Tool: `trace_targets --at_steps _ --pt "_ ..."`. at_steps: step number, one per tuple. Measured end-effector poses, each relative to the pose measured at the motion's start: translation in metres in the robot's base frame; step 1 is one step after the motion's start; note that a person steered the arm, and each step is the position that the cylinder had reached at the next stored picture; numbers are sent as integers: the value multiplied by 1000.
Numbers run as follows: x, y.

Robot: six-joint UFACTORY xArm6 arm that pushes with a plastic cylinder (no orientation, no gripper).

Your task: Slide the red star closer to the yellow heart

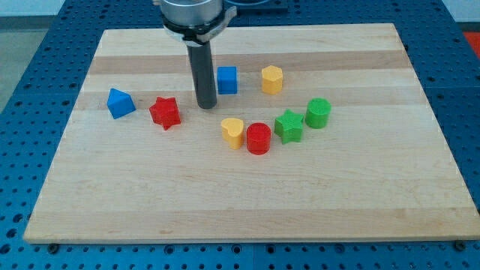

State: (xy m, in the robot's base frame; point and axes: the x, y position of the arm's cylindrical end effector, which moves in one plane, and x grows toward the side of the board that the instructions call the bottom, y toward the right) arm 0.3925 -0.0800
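The red star [165, 112] lies on the wooden board [247, 195], left of centre. The yellow heart [233, 132] lies to its right and a little lower, close beside a red cylinder [259, 139]. My tip [206, 106] stands on the board between the star and the blue cube [226, 79], a short way to the right of the star and above-left of the heart. It touches no block.
A blue wedge-like block [120, 103] lies left of the star. A yellow hexagonal block [272, 79] lies right of the blue cube. A green star [289, 126] and a green cylinder [318, 113] lie right of the red cylinder.
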Motion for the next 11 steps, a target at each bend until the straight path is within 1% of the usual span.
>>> trace_targets --at_steps 3,4,5,6,8,9,11 --pt "-23 -63" --pt "-25 -85" --pt "-17 -97" --pt "16 -97" --pt "54 -52" --pt "65 -17" --pt "69 -11"
